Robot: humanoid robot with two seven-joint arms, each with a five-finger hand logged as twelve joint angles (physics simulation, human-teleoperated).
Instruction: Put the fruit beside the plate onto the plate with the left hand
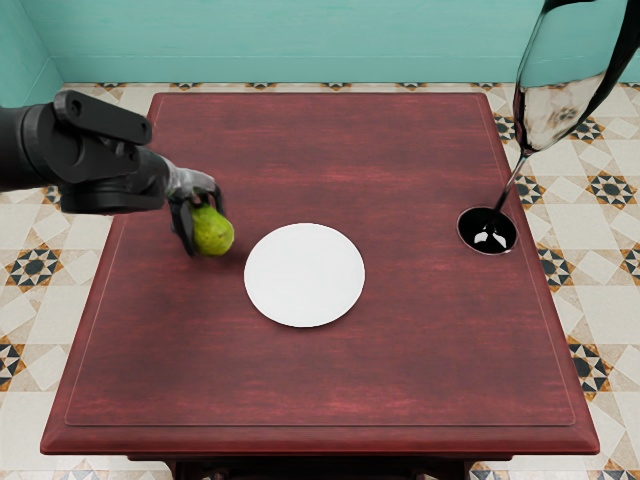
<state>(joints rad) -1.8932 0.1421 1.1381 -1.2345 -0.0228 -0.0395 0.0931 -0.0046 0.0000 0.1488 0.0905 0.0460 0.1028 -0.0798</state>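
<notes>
Green pear (213,231) is gripped in the left hand (192,198), fingers curled round it, near the tabletop's (400,380) left edge, just beside the white plate (304,274) but not on it. Plate sits approx mid-tabletop. Dark glossy stemmed glass (555,90) stands by the right edge.

A bulky matte-black left arm (70,155) narrows to a grey wrist (180,182) and dark-fingered hand (192,207).

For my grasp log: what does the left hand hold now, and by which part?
The left hand grips the yellow-green pear, its fingers closed around the fruit's upper-left end.
</notes>
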